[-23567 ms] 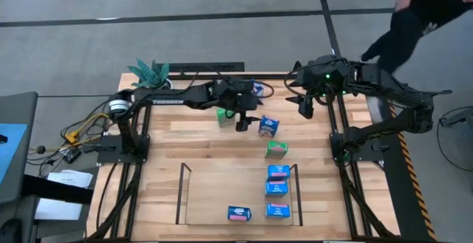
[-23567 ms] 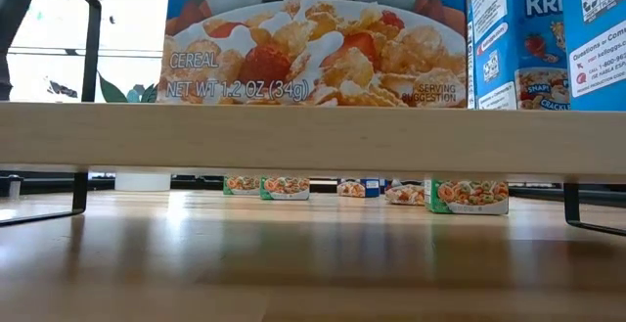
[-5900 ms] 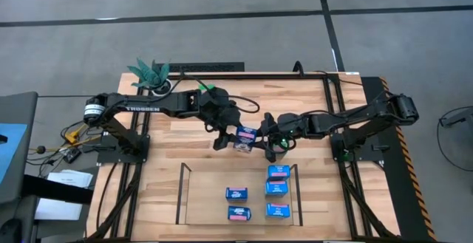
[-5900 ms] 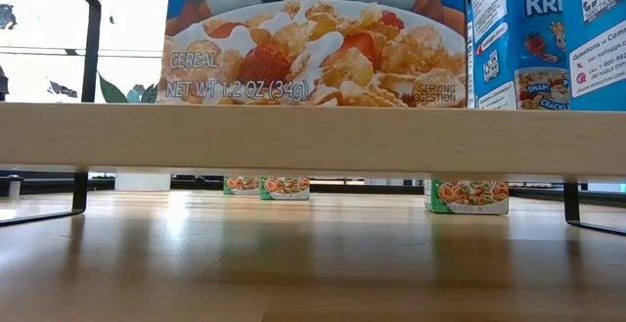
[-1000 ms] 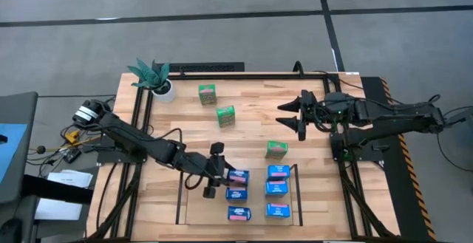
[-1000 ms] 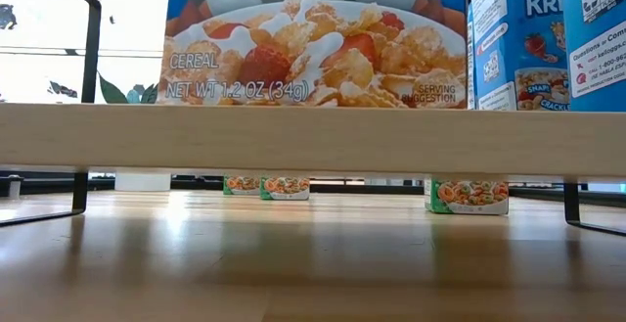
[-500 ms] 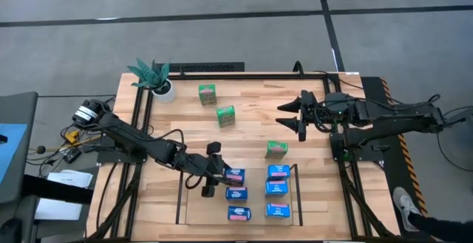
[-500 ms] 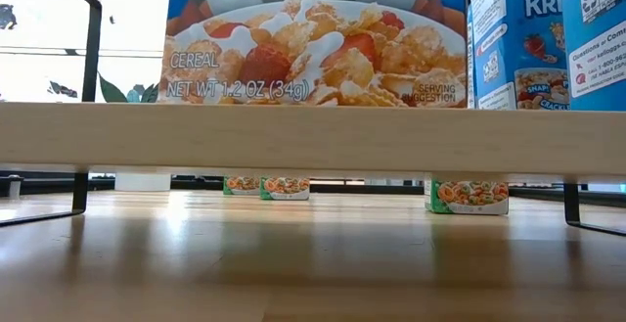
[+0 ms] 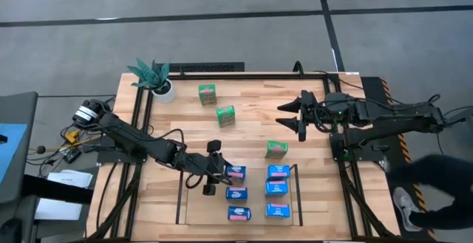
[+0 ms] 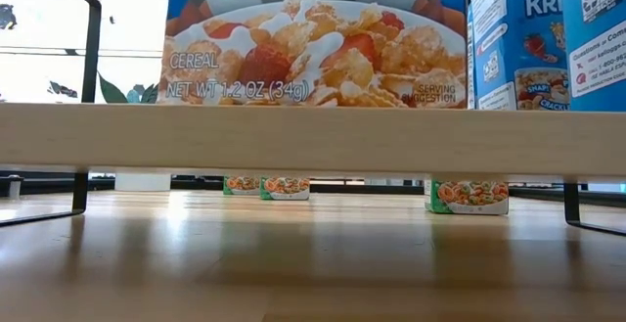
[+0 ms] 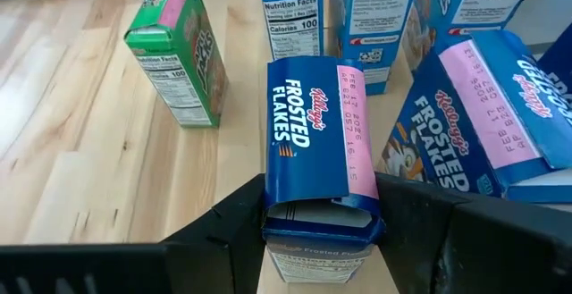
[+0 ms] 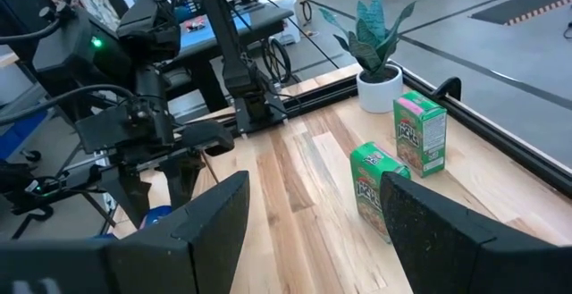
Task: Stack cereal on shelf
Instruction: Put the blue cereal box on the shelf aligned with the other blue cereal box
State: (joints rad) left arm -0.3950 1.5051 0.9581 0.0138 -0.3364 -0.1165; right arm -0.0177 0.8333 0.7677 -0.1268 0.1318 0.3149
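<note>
Left end effector [image 9: 212, 168] grips a small blue cardboard cereal box [image 11: 315, 142] over the low dark-railed, wood-based shelf [image 9: 182, 191] — five other blue boxes stand just beyond it. Right end effector [image 9: 290, 117] hovers open, well apart — a green box [image 9: 276, 150] on the worktop [image 9: 177, 117] sits between.

On 1 wooden table [image 9: 177, 117], 9 small cereal boxes are in view from above: 6 blue cereal boxes [image 9: 236, 193] and 3 green cereal boxes [image 9: 225, 115]. All 6 blue ones are over the 1 low shelf [image 9: 199, 212]; the 3 green ones stand on the tabletop outside it. Also in view: 2 dark robot arms [image 9: 140, 143], 1 potted plant [image 9: 151, 75] and part of 1 person [image 9: 432, 191] at the table's edge.
</note>
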